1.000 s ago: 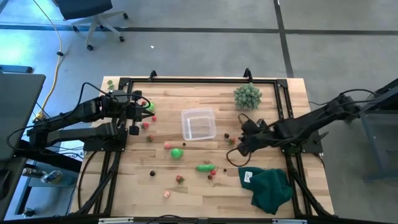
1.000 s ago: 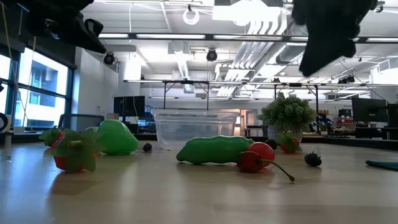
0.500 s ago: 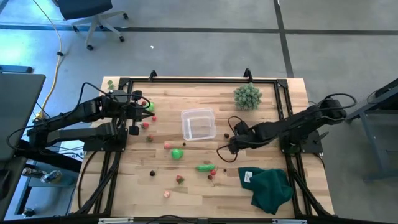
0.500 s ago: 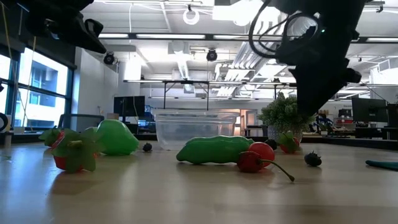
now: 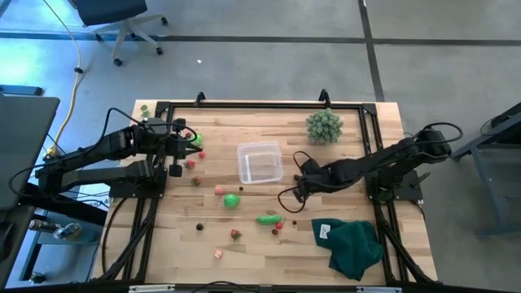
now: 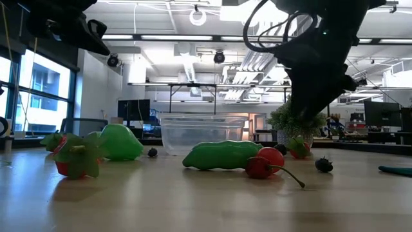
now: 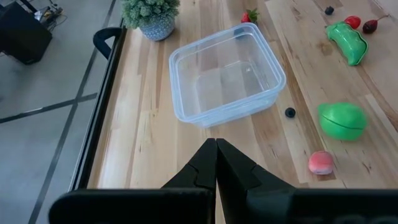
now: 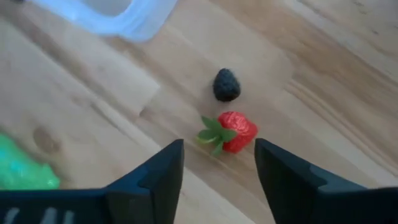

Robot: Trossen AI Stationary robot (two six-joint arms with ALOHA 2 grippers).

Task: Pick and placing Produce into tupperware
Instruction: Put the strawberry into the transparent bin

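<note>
Since the earlier frames, the right arm had reached further in over the table toward the container, while the left arm had stayed put. On the left, the left gripper (image 7: 216,163) waited by the table's left edge, its fingers pressed together and holding nothing. The tupperware (image 5: 260,162) sat near the table's middle and looked empty, with a green ball (image 5: 232,200), a green elongated piece (image 5: 268,218) and small red bits scattered on the wood near it. Just right of the container, the right gripper (image 8: 217,163) hovered with its fingers about half open and empty above a strawberry (image 8: 231,131) and a dark berry (image 8: 226,84). A spiky bush (image 5: 323,126) stood further back, and a dark green cloth (image 5: 352,246) lay at the near right.
</note>
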